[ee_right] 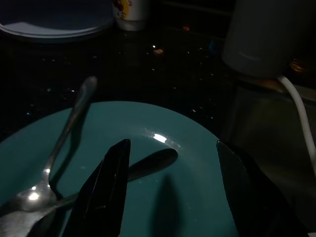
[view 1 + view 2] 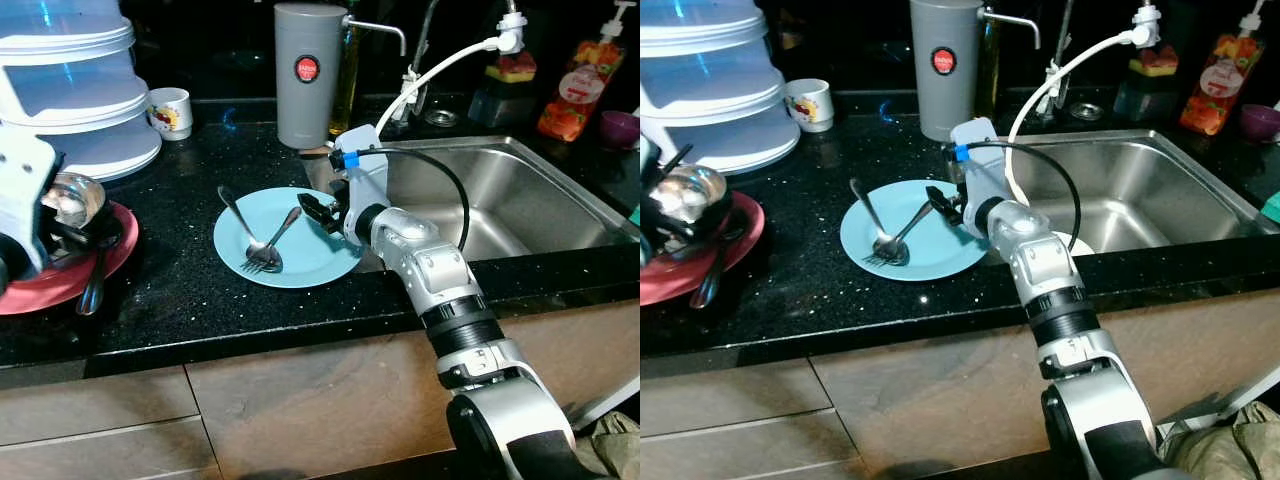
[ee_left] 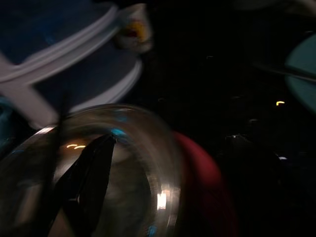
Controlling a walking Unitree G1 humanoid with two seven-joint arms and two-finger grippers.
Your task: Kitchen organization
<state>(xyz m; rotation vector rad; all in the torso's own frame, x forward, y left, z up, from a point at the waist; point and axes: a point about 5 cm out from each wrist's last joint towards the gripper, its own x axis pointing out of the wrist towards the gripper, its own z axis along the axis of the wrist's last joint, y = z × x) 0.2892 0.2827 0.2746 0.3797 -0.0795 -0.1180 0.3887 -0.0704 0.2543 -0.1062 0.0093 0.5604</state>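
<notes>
A light blue plate (image 2: 310, 258) lies on the black counter beside the sink, with a fork (image 2: 268, 248) and a spoon (image 2: 233, 212) crossed on it. My right gripper (image 2: 318, 212) is low over the plate's right side. It is open, and the end of one handle lies between its fingers (image 1: 106, 192). At the far left a steel bowl (image 2: 76, 198) sits on a red plate (image 2: 112, 258), with a dark utensil (image 2: 92, 288) beside it. My left gripper (image 2: 68, 235) is at that bowl (image 3: 148, 163), whose rim is blurred in the left wrist view.
A steel sink (image 2: 520, 185) opens right of the blue plate, under a white hose (image 2: 440, 68). A grey canister (image 2: 308, 75) stands behind the plate. Stacked white containers (image 2: 80, 100) and a cup (image 2: 172, 110) are back left, bottles (image 2: 582, 90) back right. The counter edge (image 2: 300, 335) runs close in front.
</notes>
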